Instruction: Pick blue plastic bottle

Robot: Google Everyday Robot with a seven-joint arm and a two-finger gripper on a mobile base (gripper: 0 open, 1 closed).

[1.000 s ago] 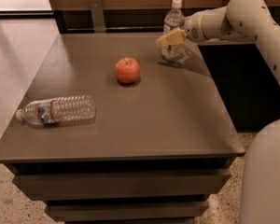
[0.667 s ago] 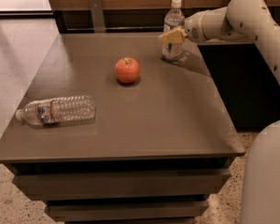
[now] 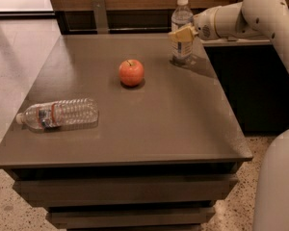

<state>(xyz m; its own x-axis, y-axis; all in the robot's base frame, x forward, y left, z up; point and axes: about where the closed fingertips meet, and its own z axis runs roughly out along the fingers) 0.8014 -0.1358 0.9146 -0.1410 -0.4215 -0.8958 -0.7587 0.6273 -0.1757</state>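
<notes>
Bluish clear plastic: blue plastic bottle [image 3: 181, 17], white cap, pale label, one item. It stands upright, long axis vertical, at the far right corner of the desk [image 3: 159, 124], about 1 o'clock from the desk's middle as you look across it.

Claw [image 3: 182, 35]: at the bottle's label band, overlapping it in this view, carried in from the bottle's 3 o'clock side on a level arm [image 3: 241, 18]. It is closing on the bottle, not released around it.

Relation that matters: bottle and claw share one spot, at the bottle's mid-height, with no gap visible between them. Judgement: your coming move is a clamp check and a straight lift along the vertical axis, not a further approach.

Other stock: apple [image 3: 131, 72], near the desk's middle, at 8 o'clock from the bottle, apart from it. Ribbed clear bottle [image 3: 58, 113], red-and-blue label, lying on its side toward the desk's 8 o'clock edge, well apart; not your item.
</notes>
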